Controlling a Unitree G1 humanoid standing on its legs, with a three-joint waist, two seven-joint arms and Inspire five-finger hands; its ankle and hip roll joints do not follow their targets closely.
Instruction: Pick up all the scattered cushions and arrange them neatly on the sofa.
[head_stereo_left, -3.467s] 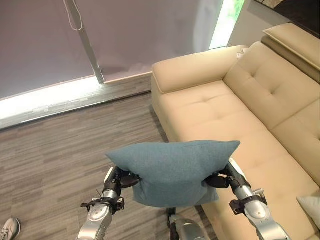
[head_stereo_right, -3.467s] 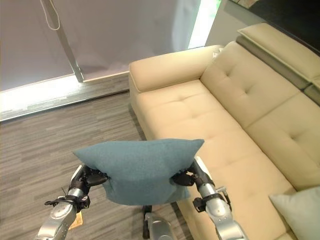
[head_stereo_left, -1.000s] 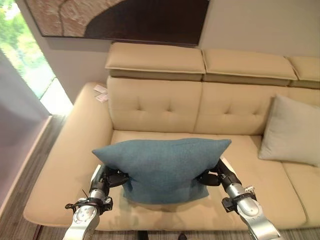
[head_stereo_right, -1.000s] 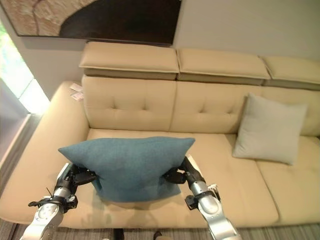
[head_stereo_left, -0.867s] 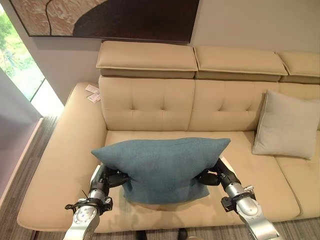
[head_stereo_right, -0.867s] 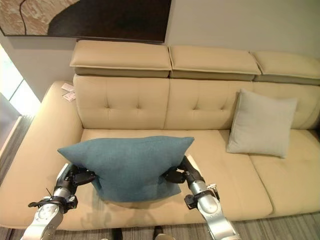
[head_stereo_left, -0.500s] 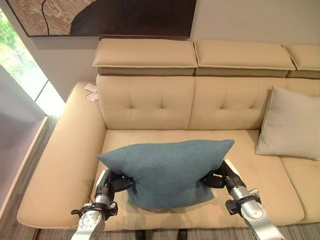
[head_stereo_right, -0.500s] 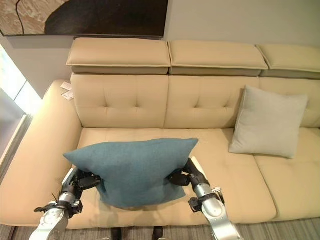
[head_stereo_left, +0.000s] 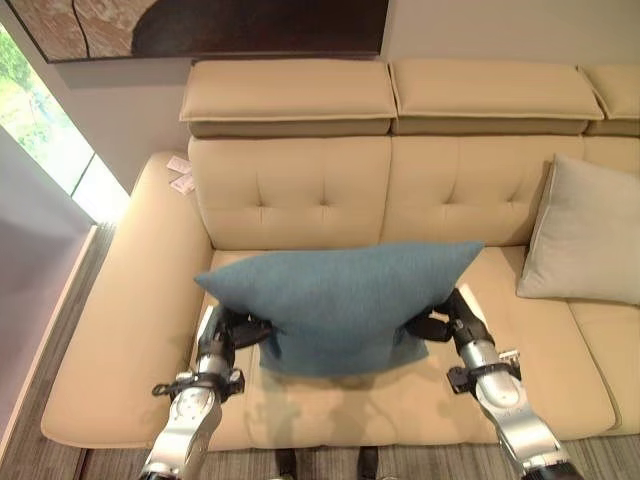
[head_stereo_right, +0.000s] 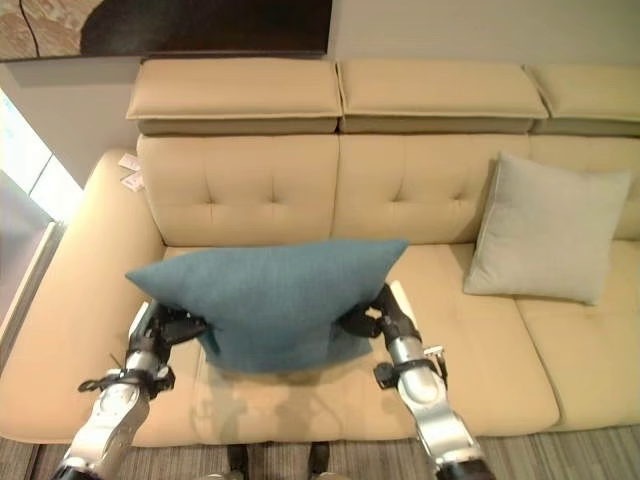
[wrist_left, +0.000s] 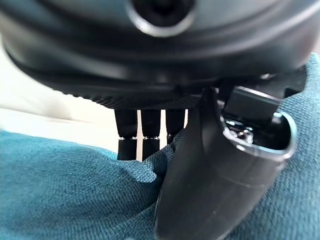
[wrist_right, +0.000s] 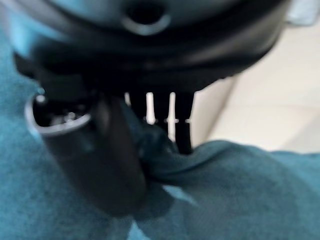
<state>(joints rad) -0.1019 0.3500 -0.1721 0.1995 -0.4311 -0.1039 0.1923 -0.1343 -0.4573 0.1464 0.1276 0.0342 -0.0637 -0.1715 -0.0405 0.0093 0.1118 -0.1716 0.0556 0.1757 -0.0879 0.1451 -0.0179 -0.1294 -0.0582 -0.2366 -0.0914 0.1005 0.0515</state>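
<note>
The placing step. The left hand (head_stereo_left: 232, 334) and right hand (head_stereo_left: 440, 322) each pinch one lower side of the blue cushion (head_stereo_left: 340, 300), thumb and fingers closed on the fabric in both wrist views. The cushion hangs upright above the sofa (head_stereo_left: 130, 330) seat, in front of its left backrest section. A grey cushion (head_stereo_left: 582, 235) already leans against the sofa's backrest further right. The next move likely calls for carrying the blue cushion back to the backrest, then letting go. Small papers (head_stereo_left: 180, 174) lie on the sofa's left armrest; no writing is legible.
</note>
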